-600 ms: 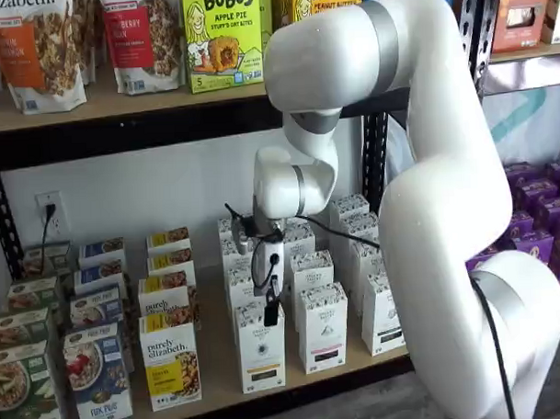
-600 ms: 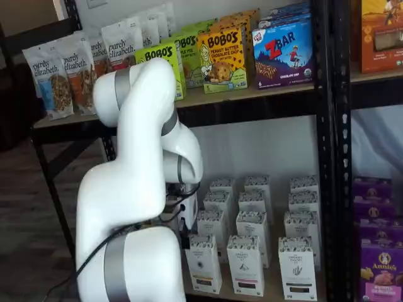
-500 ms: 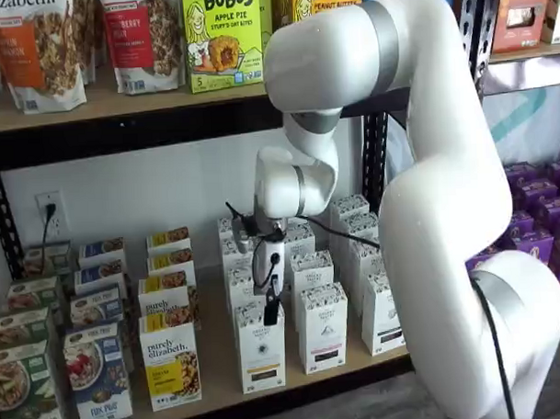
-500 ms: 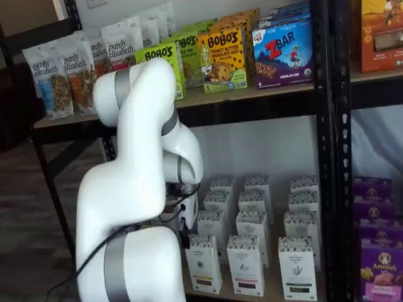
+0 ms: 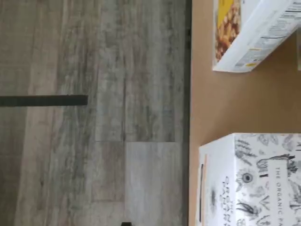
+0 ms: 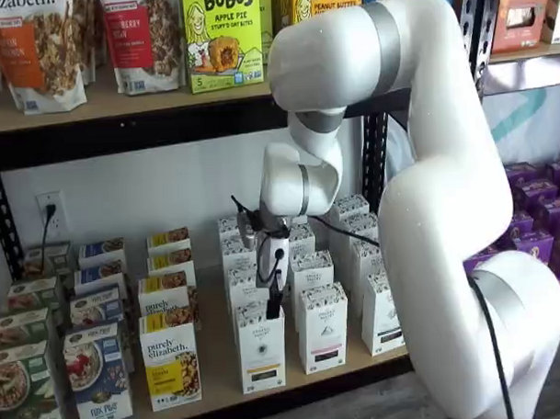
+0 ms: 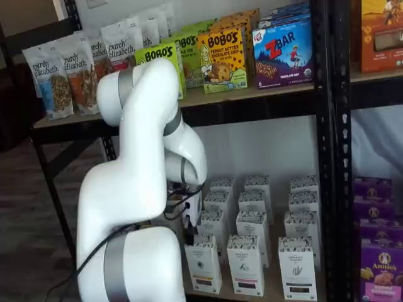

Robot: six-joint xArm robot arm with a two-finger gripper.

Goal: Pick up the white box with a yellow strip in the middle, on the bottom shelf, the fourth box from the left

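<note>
Wood-plank floor [image 5: 94, 141] beside half-cropped white box [image 5: 254, 179].

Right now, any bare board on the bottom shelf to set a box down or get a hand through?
Yes: the bottom shelf is bare in the lane between the yellow-label granola boxes and the white box column under the pincer. Thin strips run along the front edge. Elsewhere the white cartons and left-hand cereal boxes stand close together.

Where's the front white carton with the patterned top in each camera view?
Wrist view: tall white grey-topped carton at the shelf's front edge.
In a shelf view: front of its row, under the black fingers.
In a shelf view: front carton nearest the arm.
Shared landmark: pale tan shelf board beneath it.
</note>
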